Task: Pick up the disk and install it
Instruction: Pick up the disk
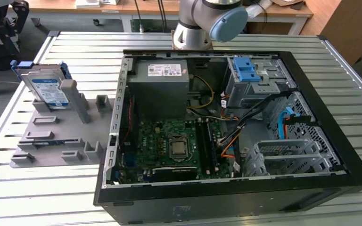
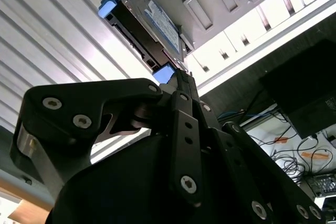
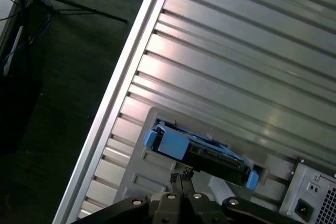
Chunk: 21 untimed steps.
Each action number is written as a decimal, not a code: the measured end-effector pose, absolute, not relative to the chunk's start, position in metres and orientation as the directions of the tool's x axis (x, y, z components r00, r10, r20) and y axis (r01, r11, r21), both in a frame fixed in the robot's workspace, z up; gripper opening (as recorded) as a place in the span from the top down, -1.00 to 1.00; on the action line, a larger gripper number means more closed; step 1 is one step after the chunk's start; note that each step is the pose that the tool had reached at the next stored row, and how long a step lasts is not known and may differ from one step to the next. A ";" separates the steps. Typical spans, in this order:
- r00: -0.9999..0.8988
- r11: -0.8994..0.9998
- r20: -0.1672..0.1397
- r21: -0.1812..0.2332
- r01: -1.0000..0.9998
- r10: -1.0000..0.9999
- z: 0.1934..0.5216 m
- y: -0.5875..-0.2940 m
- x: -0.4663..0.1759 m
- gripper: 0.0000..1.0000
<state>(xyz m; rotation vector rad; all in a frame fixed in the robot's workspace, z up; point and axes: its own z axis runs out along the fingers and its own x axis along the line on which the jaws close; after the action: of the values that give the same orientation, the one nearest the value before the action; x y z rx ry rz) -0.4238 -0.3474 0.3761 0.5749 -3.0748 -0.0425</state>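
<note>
The disk stands on edge in a slot at the far end of a grey holder plate, at the exterior view's left. It is silver-grey with a white-and-blue label and a blue carrier frame. In both wrist views the disk lies just past the tips of my gripper, and a gap separates them. The two black fingers are pressed together with nothing between them. The arm's base rises behind the computer case.
An open black computer case lies on the slatted metal table, with a grey power-supply box, a motherboard and a drive cage with a blue latch. The table edge runs close to the holder.
</note>
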 end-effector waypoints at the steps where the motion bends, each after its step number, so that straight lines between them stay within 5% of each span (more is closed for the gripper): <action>1: -0.931 0.931 0.008 0.029 -0.364 -0.365 0.376 -0.347 -0.424 0.79; 21: -0.898 0.897 0.008 0.029 -0.440 -0.441 0.376 -0.347 -0.424 0.79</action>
<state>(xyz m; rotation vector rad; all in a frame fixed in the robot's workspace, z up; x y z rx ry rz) -0.4238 -0.3474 0.3760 0.7072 -3.0460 -0.0416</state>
